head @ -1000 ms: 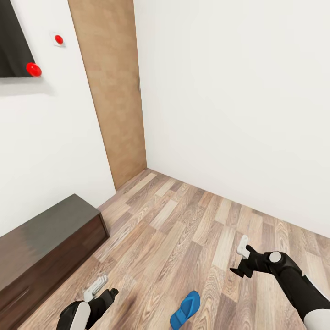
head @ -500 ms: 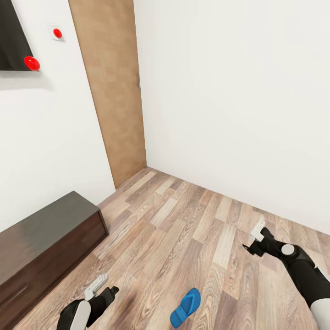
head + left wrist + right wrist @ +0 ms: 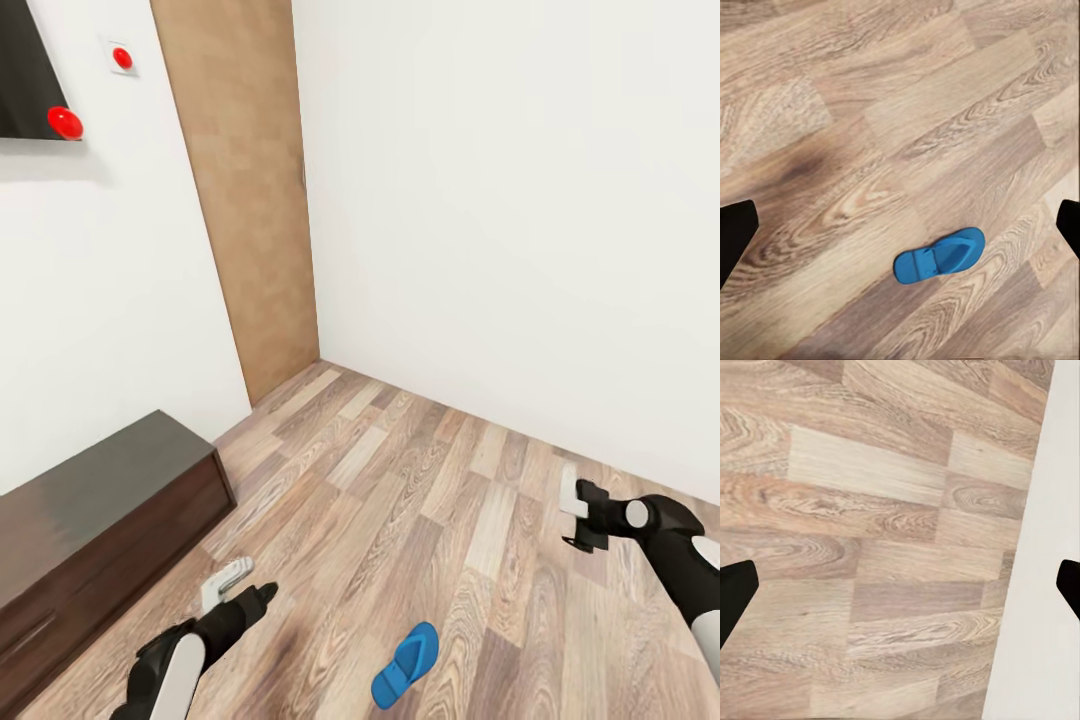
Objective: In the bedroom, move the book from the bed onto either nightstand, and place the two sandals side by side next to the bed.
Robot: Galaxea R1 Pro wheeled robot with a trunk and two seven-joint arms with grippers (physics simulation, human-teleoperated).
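Observation:
One bright blue sandal (image 3: 405,665) lies flat on the wood-plank floor, near the bottom middle of the head view. The left wrist view looks down on the same sandal (image 3: 939,256). My left gripper (image 3: 243,588) hovers over the floor to the sandal's left, open and holding nothing, with its dark fingertips (image 3: 735,236) wide apart. Further right, near the white wall, my right gripper (image 3: 578,515) also hangs open and empty, with only bare floor between its fingertips (image 3: 733,591). The book, the bed and the nightstand are out of view.
A long low dark cabinet (image 3: 100,500) stands against the left wall. A light wooden door (image 3: 245,200) fills the room's corner, and a black wall screen (image 3: 25,70) hangs at the top left. A white wall (image 3: 1039,585) runs close by my right gripper.
My right arm has swung outward to the right, toward the wall. My left gripper has reached forward and a little right. The view has tilted slightly. The sandal lies where it was.

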